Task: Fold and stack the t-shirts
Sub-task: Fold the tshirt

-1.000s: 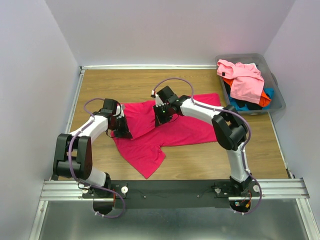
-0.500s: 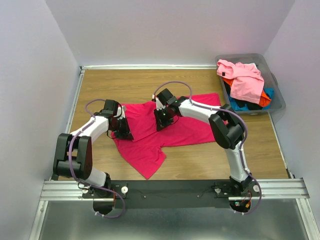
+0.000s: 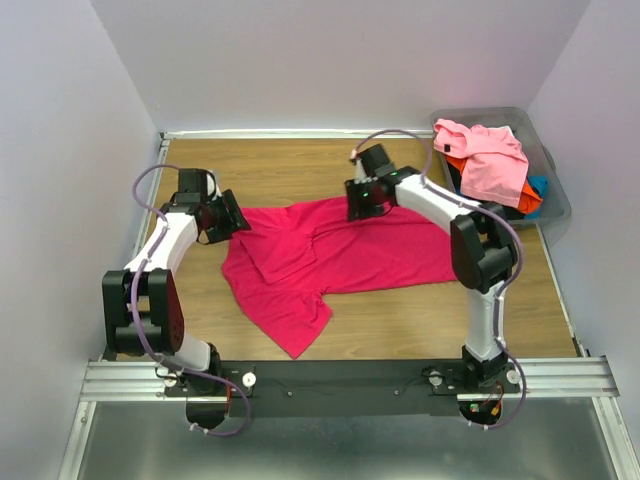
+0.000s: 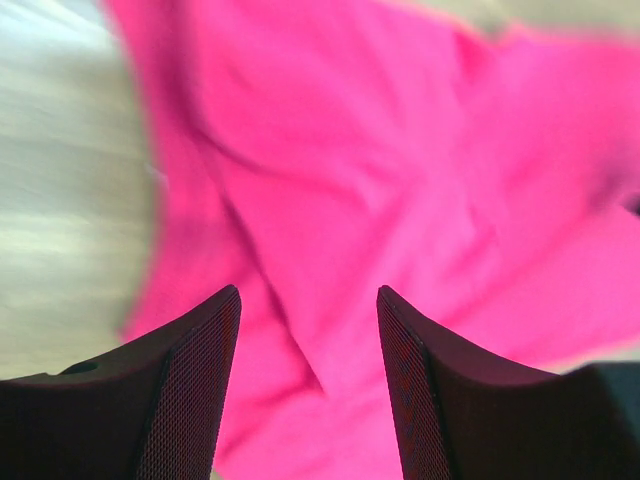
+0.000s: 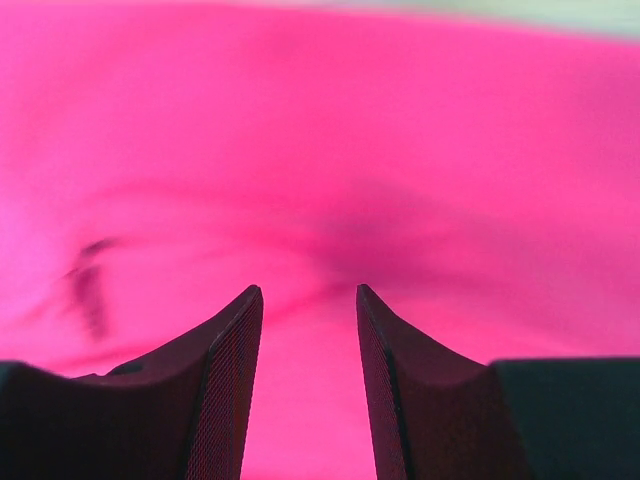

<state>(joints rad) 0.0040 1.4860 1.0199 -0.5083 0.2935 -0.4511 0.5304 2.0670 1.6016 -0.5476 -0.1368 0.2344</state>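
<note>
On the wooden table [image 3: 400,320] your crimson t-shirt [image 3: 340,255] lies spread but rumpled, nearer the far edge, with its far side and sleeve folded in over the body. The grey bin [image 3: 556,192] at the far right corner holds the other t-shirts [image 3: 490,155] in a heap, so I judge nearly everything is left. The left gripper [image 4: 308,295] at the shirt's far left corner and the right gripper [image 5: 308,292] at its far edge both have fingers apart, holding nothing

I see both arms built alike: the left arm [image 3: 165,240] and the right arm [image 3: 432,197] each have smooth white link shells between chunky black joint housings. A thin lilac cable [image 3: 138,188] loops loosely along each one. On my wrist cameras, the left gripper [image 4: 308,290] and the right gripper [image 5: 308,290] show matt black, tapering fingers [image 4: 190,390] whose inner faces carry a fine mesh-like texture.
</note>
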